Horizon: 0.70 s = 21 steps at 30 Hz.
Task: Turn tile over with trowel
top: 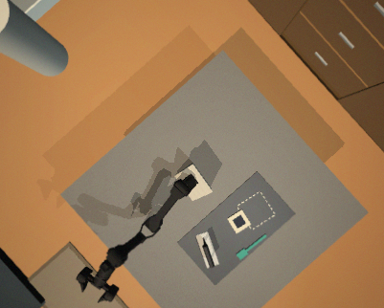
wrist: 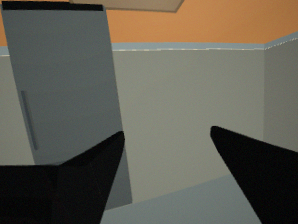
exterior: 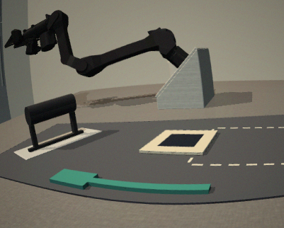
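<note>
above an orange floor [top: 97, 115] [wrist: 200, 25], fingers spread wide, touching and gripping nothing, well apart from the green trowel [top: 247, 249] [exterior: 132, 185].

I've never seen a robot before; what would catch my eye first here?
Probably the black arm, reaching out from a pale wedge-shaped block, with its fingers spread apart and nothing between them. Next, the bright green trowel lying flat on the dark mat. Near it, a cream tile with a dark square on top sits by a dashed outline.
</note>
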Tool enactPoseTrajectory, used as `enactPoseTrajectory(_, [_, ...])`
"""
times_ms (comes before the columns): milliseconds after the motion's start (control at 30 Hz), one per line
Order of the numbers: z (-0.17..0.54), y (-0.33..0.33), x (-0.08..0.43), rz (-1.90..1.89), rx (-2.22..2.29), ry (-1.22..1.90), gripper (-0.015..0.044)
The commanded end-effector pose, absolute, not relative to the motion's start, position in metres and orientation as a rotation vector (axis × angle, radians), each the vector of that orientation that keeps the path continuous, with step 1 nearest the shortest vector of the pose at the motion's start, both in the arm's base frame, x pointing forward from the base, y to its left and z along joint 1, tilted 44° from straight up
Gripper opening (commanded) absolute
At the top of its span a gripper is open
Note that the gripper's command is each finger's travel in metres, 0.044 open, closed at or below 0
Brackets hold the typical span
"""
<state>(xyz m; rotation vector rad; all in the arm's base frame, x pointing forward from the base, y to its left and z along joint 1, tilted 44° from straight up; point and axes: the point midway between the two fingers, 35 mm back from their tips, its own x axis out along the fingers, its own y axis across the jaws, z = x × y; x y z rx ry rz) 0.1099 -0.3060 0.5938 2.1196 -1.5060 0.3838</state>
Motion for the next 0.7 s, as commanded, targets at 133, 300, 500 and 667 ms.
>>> enactPoseTrajectory(133, [0.5938, -0.306, 0.11, 0.384, 2.12, -1.506, 0.0269])
enactPoseTrajectory(300, [0.5938, -0.306, 0.11, 0.384, 2.12, -1.505, 0.0138])
enactPoseTrajectory(500, [0.5938, -0.306, 0.11, 0.384, 2.12, -1.505, 0.01])
enactPoseTrajectory(667, [0.5938, -0.306, 0.1099, 0.384, 2.12, -1.506, 0.01])
